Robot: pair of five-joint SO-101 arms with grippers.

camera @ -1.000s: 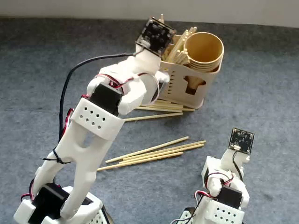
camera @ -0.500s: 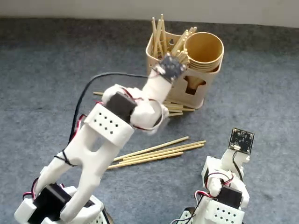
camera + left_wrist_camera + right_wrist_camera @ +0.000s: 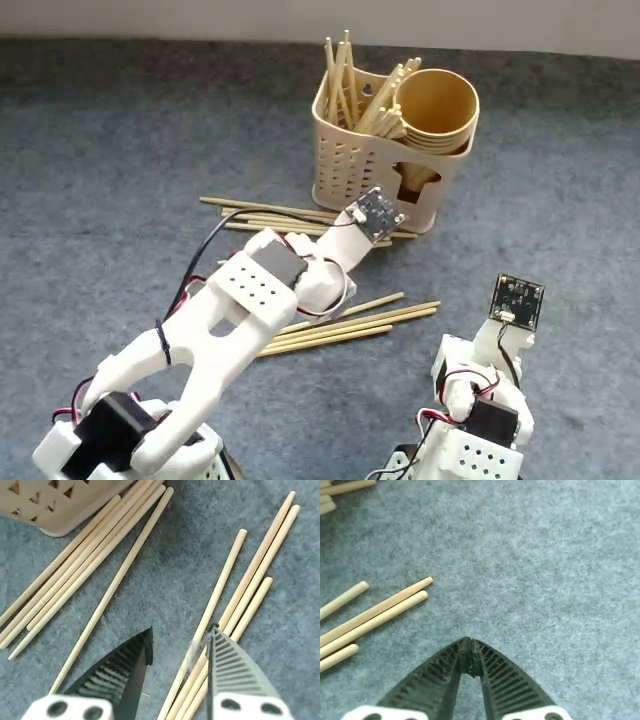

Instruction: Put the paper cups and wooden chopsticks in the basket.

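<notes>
My left gripper (image 3: 181, 630) spread, empty, low over loose chopsticks (image 3: 250, 575) on near side of basket (image 3: 350, 170); paper cups (image 3: 437, 105) already inside. My right gripper (image 3: 466, 652) clenched, empty. Risk, as I judge it: one jaw overlaps bundle, so closing may scatter sticks or pinch one off-centre.

1. The left arm (image 3: 240, 310) lies stretched forward and low from its base at the lower left of the high view, with its wrist camera board (image 3: 378, 213) at the far end.
2. The left gripper (image 3: 181, 629) points downward, and its 2 jaws are spread well apart.
3. The right arm (image 3: 478, 395) sits folded close over its base at the lower right, with the wrist raised.
4. The right gripper (image 3: 468, 656) points downward, its 2 jaws closed with the tips touching.
</notes>
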